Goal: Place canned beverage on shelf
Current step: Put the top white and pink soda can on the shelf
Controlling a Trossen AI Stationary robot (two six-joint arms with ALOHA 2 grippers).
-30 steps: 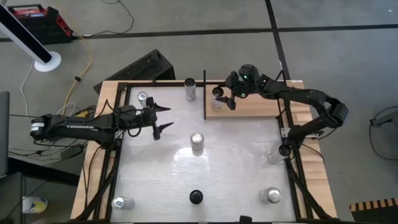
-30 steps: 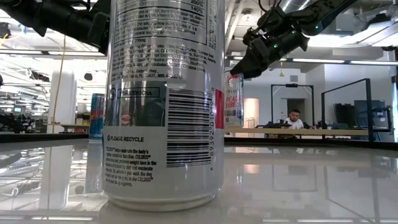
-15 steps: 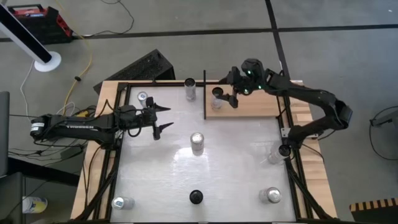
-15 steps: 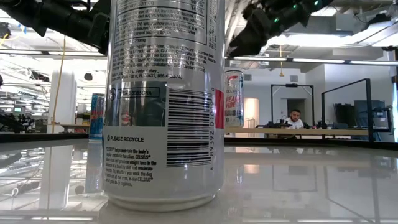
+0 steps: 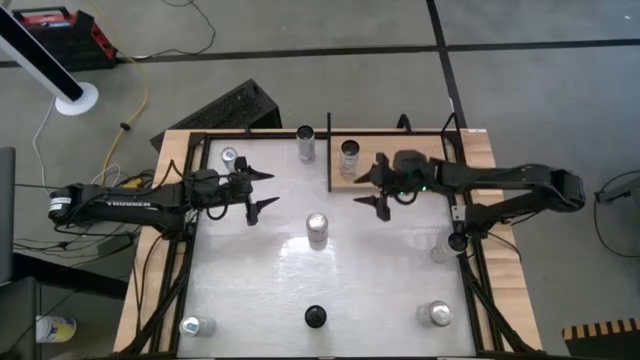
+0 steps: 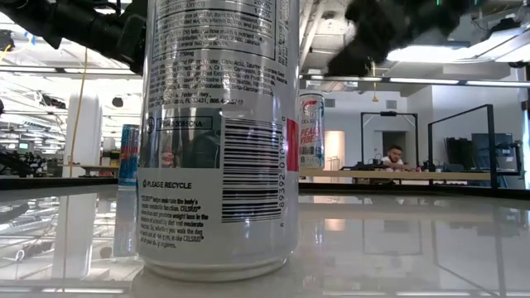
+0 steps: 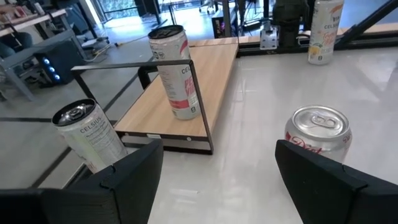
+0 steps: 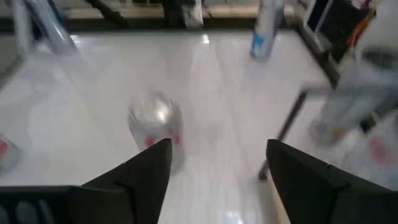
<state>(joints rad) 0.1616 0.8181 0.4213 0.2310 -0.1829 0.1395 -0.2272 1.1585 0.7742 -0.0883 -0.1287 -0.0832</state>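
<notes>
A canned beverage (image 5: pixel 348 155), silver with red print, stands upright on its base at the left end of the light-wood shelf (image 5: pixel 425 152). It also shows in the low view (image 6: pixel 311 131) and the left wrist view (image 7: pixel 176 71). My right gripper (image 5: pixel 368 192) is open and empty over the white tabletop, just on the near side of the shelf, facing the centre can (image 8: pixel 155 127). My left gripper (image 5: pixel 268 190) is open and empty at the table's left, between the blue can (image 5: pixel 230 157) and the centre can (image 5: pixel 317 228).
Several more cans stand on the white table: one at the far edge (image 5: pixel 306 143), one with a black top near the front (image 5: pixel 316 317), one at each front corner (image 5: pixel 197 325) (image 5: pixel 437 314), and a white one at the right (image 5: pixel 440 250). A black rod (image 5: pixel 329 150) edges the shelf's left side.
My right gripper has moved away from the can on the shelf and swung toward the table's near edge, out over the white tabletop. The can stays upright on the shelf.
</notes>
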